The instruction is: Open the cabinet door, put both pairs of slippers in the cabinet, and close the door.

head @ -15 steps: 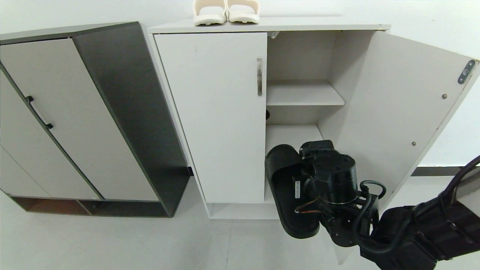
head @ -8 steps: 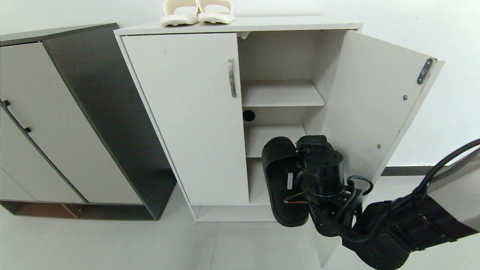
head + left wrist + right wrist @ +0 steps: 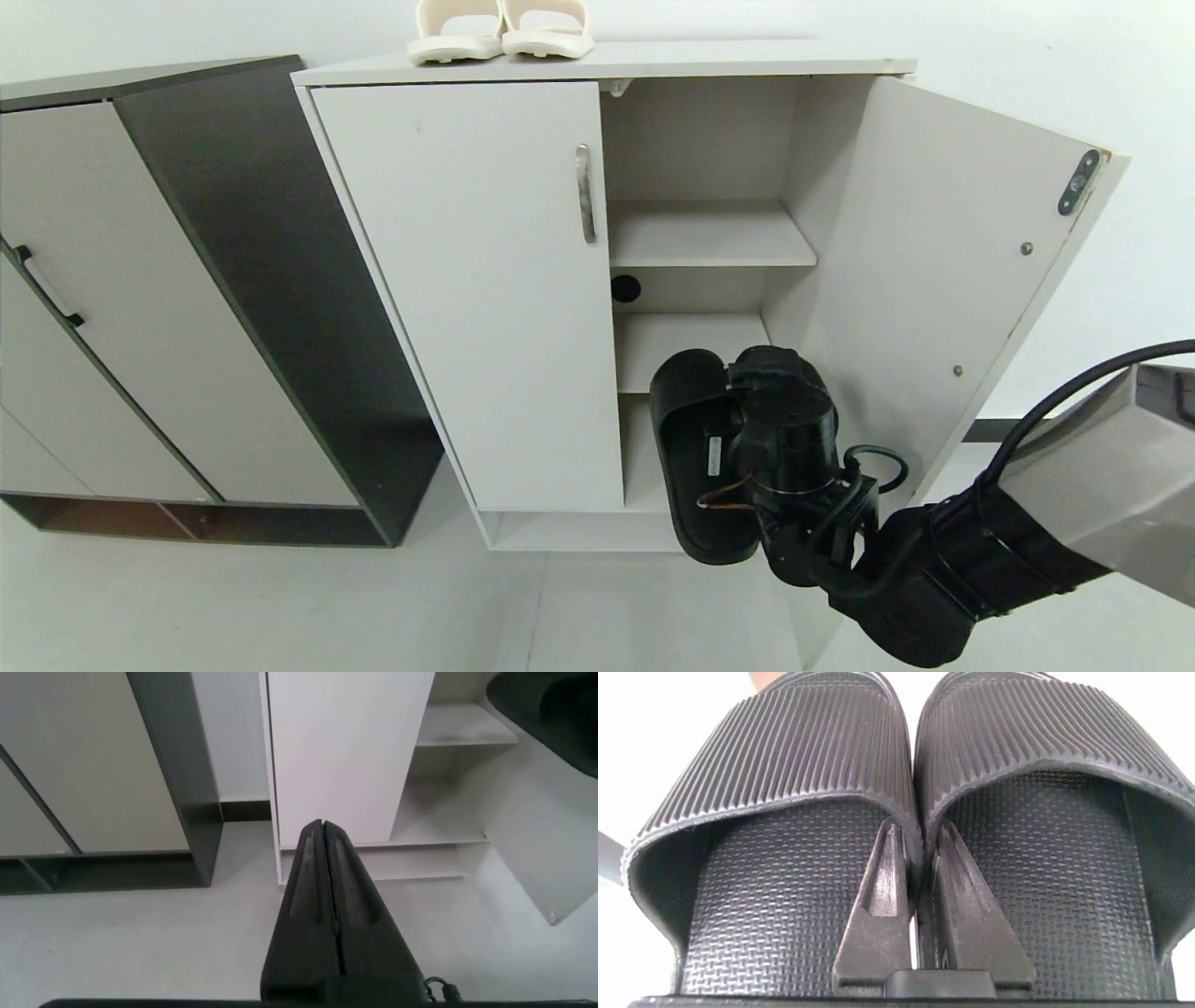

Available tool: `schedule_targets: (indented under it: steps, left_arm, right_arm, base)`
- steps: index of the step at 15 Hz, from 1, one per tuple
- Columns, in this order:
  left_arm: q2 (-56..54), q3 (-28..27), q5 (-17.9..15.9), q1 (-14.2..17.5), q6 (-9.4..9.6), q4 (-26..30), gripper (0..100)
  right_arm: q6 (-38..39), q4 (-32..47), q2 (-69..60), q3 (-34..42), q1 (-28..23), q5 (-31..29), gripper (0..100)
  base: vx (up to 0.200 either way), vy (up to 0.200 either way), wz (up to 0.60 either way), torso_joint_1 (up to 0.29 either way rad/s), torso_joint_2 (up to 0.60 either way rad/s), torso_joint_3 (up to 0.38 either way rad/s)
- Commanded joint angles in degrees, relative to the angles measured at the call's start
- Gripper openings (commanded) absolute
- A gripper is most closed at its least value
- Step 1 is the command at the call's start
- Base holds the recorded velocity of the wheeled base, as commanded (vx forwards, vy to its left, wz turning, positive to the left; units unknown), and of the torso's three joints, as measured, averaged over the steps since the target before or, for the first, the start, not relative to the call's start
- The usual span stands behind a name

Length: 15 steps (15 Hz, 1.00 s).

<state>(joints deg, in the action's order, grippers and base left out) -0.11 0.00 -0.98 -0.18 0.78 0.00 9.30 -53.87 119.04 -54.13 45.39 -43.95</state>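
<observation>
Jaws of the right gripper are clamped on the black slippers, pinching the two touching inner side walls together so that the pair sits side by side, ribbed straps away from the wrist. In the head view this pair is held before the open right half of the white cabinet, level with the lowest compartment, its strap end just below the lower shelf. Whether it has crossed the cabinet's front edge is hard to tell from this angle. The right door stands swung wide, just beside the arm; the left door is closed. The cream slippers lie side by side on the cabinet top. The left gripper hangs over the floor before the cabinet, well apart from both pairs, its jaws pressed together on nothing. A grey cabinet stands just beside the white one's left side.
</observation>
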Motion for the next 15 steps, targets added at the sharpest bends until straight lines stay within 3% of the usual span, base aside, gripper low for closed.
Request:
schedule_targets:
  steps: [1, 6, 9, 15]
  left_arm:
    - [0.11, 0.0, 0.01, 0.01, 0.01, 0.0, 0]
    - [0.11, 0.0, 0.01, 0.01, 0.01, 0.0, 0]
    - [0.11, 0.0, 0.01, 0.01, -1.13, 0.0, 0]
    - [0.11, 0.0, 0.01, 0.01, -1.04, 0.0, 0]
  right_arm:
    - [0.01, -0.01, 1.81, -0.01, -1.88, 0.35, 0]
    - [-0.07, -0.36, 4.53, -1.68, -6.8, 0.7, 0]
    - [-0.07, -0.36, 4.88, -1.51, -6.89, 0.7, 0]
    - [-0.07, -1.06, 5.24, -1.6, -6.63, 0.7, 0]
  base:
    - [0.0, 0.0, 0.0, 0.0, 0.0, 0.0]
    - [0.0, 0.0, 0.0, 0.0, 0.0, 0.0]
    - [0.0, 0.0, 0.0, 0.0, 0.0, 0.0]
    - [0.0, 0.0, 0.0, 0.0, 0.0, 0.0]
